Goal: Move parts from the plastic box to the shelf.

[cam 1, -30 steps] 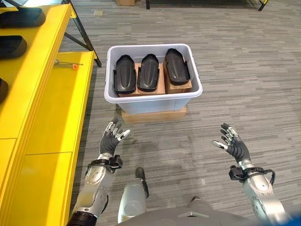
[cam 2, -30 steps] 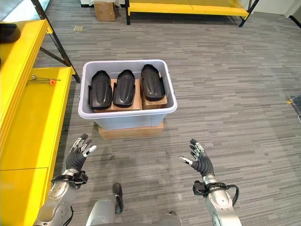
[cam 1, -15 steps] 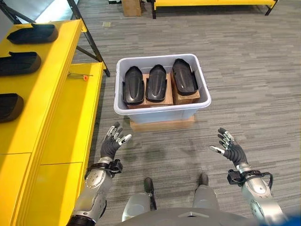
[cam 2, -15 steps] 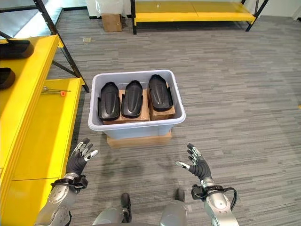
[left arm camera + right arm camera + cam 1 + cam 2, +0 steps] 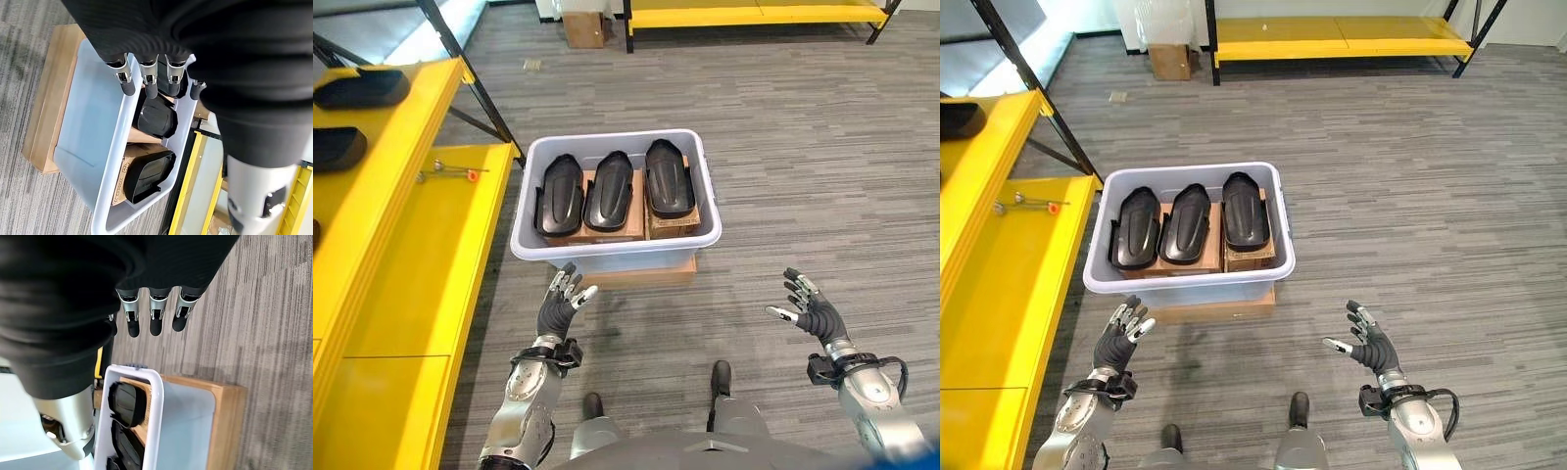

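Note:
A pale grey plastic box (image 5: 617,257) stands on the carpet ahead of me, on a flat wooden base (image 5: 636,270). Three black moulded parts (image 5: 608,189) lie side by side inside it on brown cartons. The yellow shelf (image 5: 411,255) runs along my left, and its upper level carries more black parts (image 5: 362,88). My left hand (image 5: 558,308) hovers just before the box's near left corner, fingers straight and holding nothing. My right hand (image 5: 815,313) is raised over bare carpet to the right of the box, also open and empty. The left wrist view looks past its fingers (image 5: 146,78) into the box (image 5: 117,147).
A thin tool with an orange tip (image 5: 450,174) lies on the lower yellow shelf level. A black slanted shelf brace (image 5: 470,78) stands behind the box's left side. Far back are another yellow shelf (image 5: 754,12) and a cardboard carton (image 5: 582,27).
The whole picture has shifted as the camera moved; the box now lies closer to my left hand. Both hands stay open and empty.

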Robot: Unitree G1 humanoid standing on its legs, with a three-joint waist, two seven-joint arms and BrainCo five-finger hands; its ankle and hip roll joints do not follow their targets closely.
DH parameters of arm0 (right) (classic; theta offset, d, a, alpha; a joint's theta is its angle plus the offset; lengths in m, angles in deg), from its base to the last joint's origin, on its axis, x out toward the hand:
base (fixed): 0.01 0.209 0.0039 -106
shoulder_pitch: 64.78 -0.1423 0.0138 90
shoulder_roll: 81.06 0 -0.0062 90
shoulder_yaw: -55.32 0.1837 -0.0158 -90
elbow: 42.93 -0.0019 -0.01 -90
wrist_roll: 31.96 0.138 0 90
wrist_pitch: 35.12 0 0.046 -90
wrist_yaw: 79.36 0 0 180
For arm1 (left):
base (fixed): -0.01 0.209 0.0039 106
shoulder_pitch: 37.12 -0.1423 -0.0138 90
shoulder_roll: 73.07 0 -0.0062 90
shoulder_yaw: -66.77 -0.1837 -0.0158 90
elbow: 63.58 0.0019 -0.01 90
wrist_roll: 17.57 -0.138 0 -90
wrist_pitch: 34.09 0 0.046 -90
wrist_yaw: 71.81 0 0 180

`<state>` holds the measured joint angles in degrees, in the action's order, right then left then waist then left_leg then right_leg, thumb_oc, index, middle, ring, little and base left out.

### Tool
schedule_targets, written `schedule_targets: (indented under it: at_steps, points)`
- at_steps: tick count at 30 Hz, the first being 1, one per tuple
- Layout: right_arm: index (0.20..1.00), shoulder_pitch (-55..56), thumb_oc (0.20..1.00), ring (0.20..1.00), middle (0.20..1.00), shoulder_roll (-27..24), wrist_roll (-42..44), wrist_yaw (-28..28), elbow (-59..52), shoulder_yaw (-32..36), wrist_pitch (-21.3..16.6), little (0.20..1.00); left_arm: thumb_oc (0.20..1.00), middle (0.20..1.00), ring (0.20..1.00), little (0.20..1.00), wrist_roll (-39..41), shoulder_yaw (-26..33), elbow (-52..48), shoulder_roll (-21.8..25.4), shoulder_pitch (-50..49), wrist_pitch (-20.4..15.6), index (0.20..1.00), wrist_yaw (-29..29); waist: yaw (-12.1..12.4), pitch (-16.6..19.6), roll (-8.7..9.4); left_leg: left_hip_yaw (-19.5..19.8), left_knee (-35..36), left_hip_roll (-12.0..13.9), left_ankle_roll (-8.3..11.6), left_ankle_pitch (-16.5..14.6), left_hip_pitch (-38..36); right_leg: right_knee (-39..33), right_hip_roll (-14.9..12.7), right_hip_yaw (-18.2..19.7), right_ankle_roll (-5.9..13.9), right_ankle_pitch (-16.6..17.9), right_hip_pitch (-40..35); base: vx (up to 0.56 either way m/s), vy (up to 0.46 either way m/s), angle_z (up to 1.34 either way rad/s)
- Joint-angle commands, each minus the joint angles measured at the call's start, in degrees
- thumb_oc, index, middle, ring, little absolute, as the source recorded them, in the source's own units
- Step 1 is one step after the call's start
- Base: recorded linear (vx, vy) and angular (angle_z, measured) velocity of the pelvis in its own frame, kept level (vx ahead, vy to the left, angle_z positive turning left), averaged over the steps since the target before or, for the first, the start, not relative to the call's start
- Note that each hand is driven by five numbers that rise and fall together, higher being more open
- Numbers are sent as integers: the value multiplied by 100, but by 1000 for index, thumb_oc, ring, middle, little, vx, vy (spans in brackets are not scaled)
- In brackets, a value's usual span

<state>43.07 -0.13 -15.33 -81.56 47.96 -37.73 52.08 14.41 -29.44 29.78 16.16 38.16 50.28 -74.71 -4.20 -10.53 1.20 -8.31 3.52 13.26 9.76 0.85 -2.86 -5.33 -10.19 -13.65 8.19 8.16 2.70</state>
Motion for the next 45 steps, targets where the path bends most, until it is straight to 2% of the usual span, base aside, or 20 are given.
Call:
schedule_targets:
  at_steps: [1,4,5,6,7,10,11,12,13,14,15,16,18,19,21,24,26,30,41,45]
  points:
    - [1000,-216,1000,1000,1000,19,82,-5,-363,207,-261,1000,1000,1000,1000,1000,-7,74,-307,347,173,-256,1000,22,-31,156,75,102,-644,-7,-271,-195,-134,1143,-347,260,44,-554,631,55,-128,-2]
    - [1000,-262,1000,1000,1000,-59,138,15,-329,180,-281,1000,1000,1000,1000,1000,57,38,-305,315,239,-267,1000,-8,-16,41,62,269,-1515,94,-195,136,186,1304,-97,314,-205,-887,567,81,-214,-1]
    - [1000,-266,1000,1000,1000,-58,138,15,-327,180,-282,1000,1000,1000,1000,1000,57,39,-304,316,243,-266,1000,-8,-26,54,67,281,-1519,87,-197,151,217,1291,-104,306,-208,-869,583,28,-152,4]
    - [1000,-258,1000,1000,1000,-85,147,28,-322,183,-281,1000,1000,1000,1000,1000,87,41,-315,302,240,-278,1000,20,0,-8,100,384,-2009,71,-186,322,455,1283,-52,310,-304,-943,512,26,-283,9]
    - [1000,-221,1000,1000,1000,-110,198,55,-326,212,-306,1000,1000,1000,1000,1000,99,18,-321,320,259,-272,1000,1,108,-218,253,496,-3372,-51,-190,529,1032,1267,-34,236,-515,-1087,259,25,-280,9]
    - [1000,-150,1000,1000,1000,-91,227,66,-335,223,-296,1000,1000,1000,1000,1000,98,38,-337,342,170,-257,1000,16,119,-289,329,451,-3644,-118,-222,538,1260,1233,12,187,-576,-1162,160,46,-147,33]
    - [1000,-105,1000,1000,1000,-53,223,110,-337,246,-282,1000,1000,1000,1000,1000,89,62,-365,362,117,-230,1000,28,167,-325,315,284,-3123,74,-207,549,1481,1128,90,143,-557,-1234,-1,82,-81,15]
    - [1000,-103,1000,1000,1000,-53,223,110,-338,246,-282,1000,1000,1000,1000,1000,89,62,-367,362,115,-229,1000,28,174,-333,319,274,-3110,73,-206,551,1459,1123,90,150,-557,-1233,-13,214,47,12]
    - [1000,-88,1000,1000,1000,-34,194,163,-321,241,-292,1000,1000,1000,1000,1000,64,67,-389,389,72,-216,1000,-2,225,-285,301,351,-2068,268,-214,579,1456,1004,81,164,-443,-1296,-136,151,76,9]
    - [1000,-87,1000,1000,1000,-34,194,163,-320,240,-292,1000,1000,1000,1000,1000,64,67,-390,390,70,-216,1000,-2,229,-292,309,340,-2037,261,-214,593,1427,1003,75,168,-443,-1298,-147,329,254,16]
    - [1000,-66,1000,1000,1000,-16,144,196,-304,252,-337,1000,1000,1000,1000,1000,-26,70,-402,370,77,-212,1000,-51,268,-230,224,425,-783,644,-91,1076,1557,1007,20,192,-288,-1420,-236,261,226,7]
    - [1000,-35,1000,1000,1000,-32,131,197,-289,270,-325,1000,1000,1000,1000,1000,-57,71,-411,350,66,-208,1000,-48,257,-208,204,442,-432,755,-19,1266,1497,1028,-8,192,-266,-1457,-286,261,225,18]
    - [1000,2,1000,1000,1000,-33,102,192,-284,284,-338,1000,1000,1000,1000,1000,-146,84,-399,342,62,-195,1000,-42,261,-168,170,435,-147,815,39,1362,1516,1034,-40,195,-217,-1507,-384,260,186,1]
    - [1000,91,1000,1000,1000,-10,95,86,-324,303,-287,1000,1000,1000,1000,1000,-132,100,-331,299,25,-206,1000,25,214,-73,108,187,-85,794,28,1249,1282,1122,-88,212,-142,-1631,-561,446,336,-10]
    - [1000,61,1000,1000,1000,28,56,63,-292,249,-292,1000,1000,1000,1000,1000,-187,94,-330,323,42,-229,1000,34,268,-8,97,231,-95,728,33,1238,1242,1118,-136,239,-95,-1579,-631,267,212,-35]
    - [1000,-35,1000,1000,1000,104,21,16,-304,220,-256,1000,1000,1000,1000,1000,-130,86,-367,426,172,-250,1000,31,301,51,160,59,-495,496,-47,987,1297,1123,-403,321,46,-1431,-751,245,236,-28]
    - [1000,-163,1000,1000,1000,220,-3,52,-291,171,-229,1000,1000,1000,1000,1000,-134,66,-388,550,319,-286,1000,-52,326,76,250,-176,-995,229,-213,585,1448,1211,-706,346,195,-1182,-737,231,224,-7]
    - [1000,-192,1000,1000,1000,280,15,104,-303,210,-222,1000,1000,1000,1000,1000,-101,37,-407,657,427,-303,1000,-131,268,179,301,-334,-1545,36,-296,266,1767,1198,-965,295,311,-784,-688,176,137,-13]
    - [1000,-188,1000,1000,1000,322,59,114,-243,229,-183,1000,1000,1000,1000,1000,-118,67,-451,759,395,-272,1000,-194,192,264,345,-380,-1845,-313,-540,-142,1931,1327,-1218,283,453,-48,-607,131,88,2]
    - [1000,-217,1000,1000,1000,326,13,108,-208,202,-177,1000,1000,1000,1000,1000,-163,48,-450,801,377,-259,1000,-162,175,254,321,-358,-1822,-513,-706,-307,1815,1701,-1292,422,463,199,-447,89,128,4]
